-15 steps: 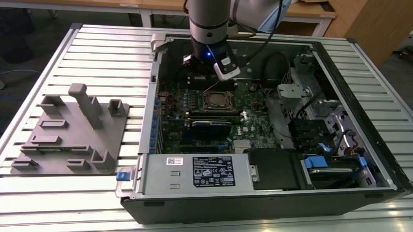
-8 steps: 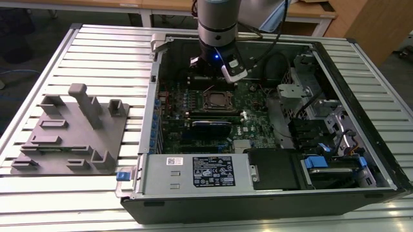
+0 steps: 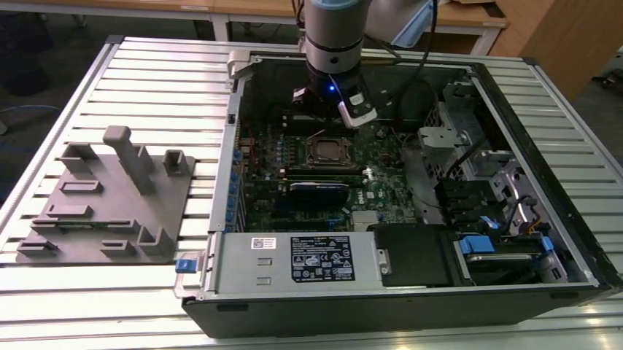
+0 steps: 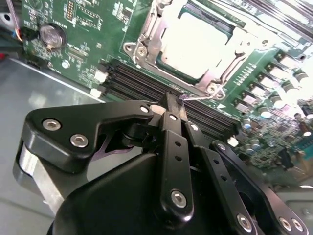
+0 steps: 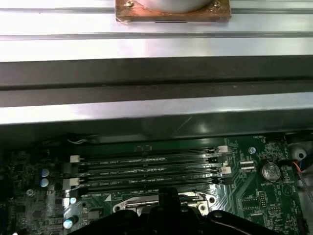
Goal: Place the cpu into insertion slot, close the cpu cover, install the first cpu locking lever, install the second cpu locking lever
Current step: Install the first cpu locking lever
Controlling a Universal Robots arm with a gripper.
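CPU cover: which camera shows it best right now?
The second wrist view: the cpu cover is close up, framing the cpu. The exterior view shows the cpu cover small and far; the first wrist view shows an edge of it.

Room is left above the square black-rimmed insertion slot [image 3: 329, 152]. It is hemmed by long black memory slots [image 4: 146, 81] toward the grey metal computer case wall [image 5: 156, 115] and by a grey metal bracket [image 3: 440, 140] at the exterior view's right.

cpu [image 4: 195, 44] washed by glare, cpu cover [image 5: 128, 204] mostly in plain sight
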